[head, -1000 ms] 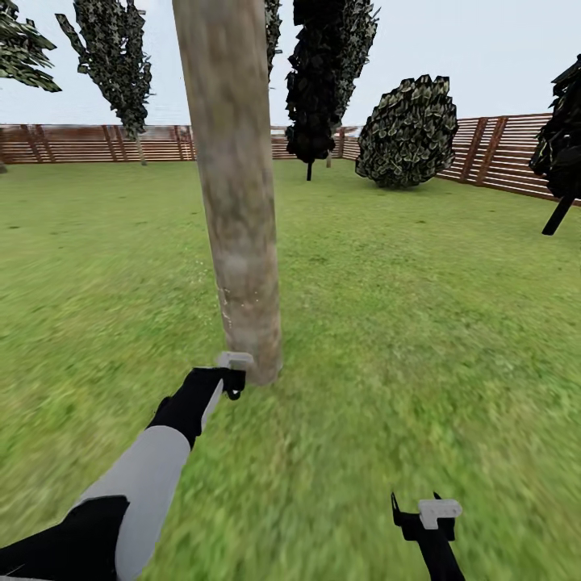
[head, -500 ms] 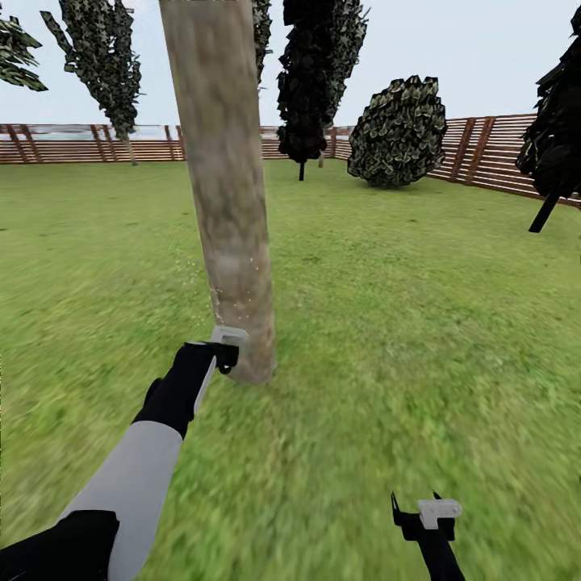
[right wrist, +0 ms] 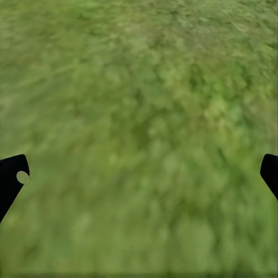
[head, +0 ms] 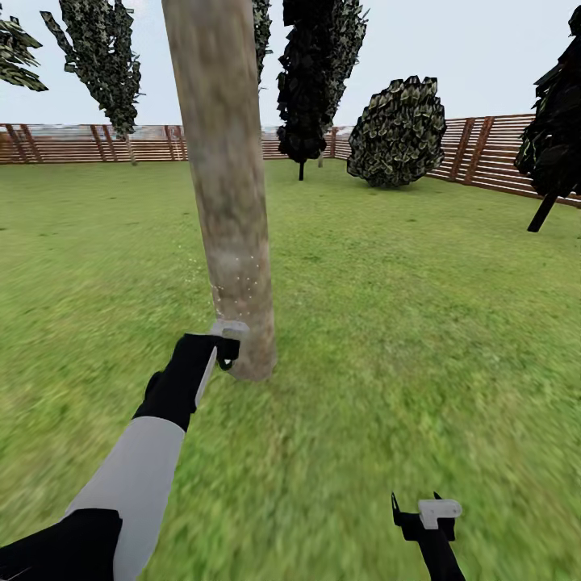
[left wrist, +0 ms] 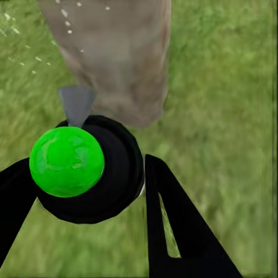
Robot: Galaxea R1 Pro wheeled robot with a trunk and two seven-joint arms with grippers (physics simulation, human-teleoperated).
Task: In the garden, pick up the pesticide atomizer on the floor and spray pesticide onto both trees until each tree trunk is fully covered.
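Note:
A thick beige-brown tree trunk [head: 230, 202] rises from the grass just ahead of me. My left gripper [head: 227, 349] is held close to its base, shut on the pesticide atomizer [left wrist: 87, 168], a dark bottle with a bright green dot, its grey nozzle facing the trunk [left wrist: 116, 52]. White pesticide specks [head: 238, 286] scatter over the lower trunk above the gripper. My right gripper [head: 420, 516] hangs low at the right over bare grass, open, with its dark fingertips [right wrist: 11, 179] far apart.
Grass lawn [head: 403, 323] spreads all around. A brown slat fence [head: 484, 153] edges the far side. A round dark bush [head: 397, 133] and several distant dark trees [head: 319, 73] stand near the fence.
The left gripper with the atomizer rose a little beside the trunk's base. More white specks now dot the lower trunk. The view shifted slightly.

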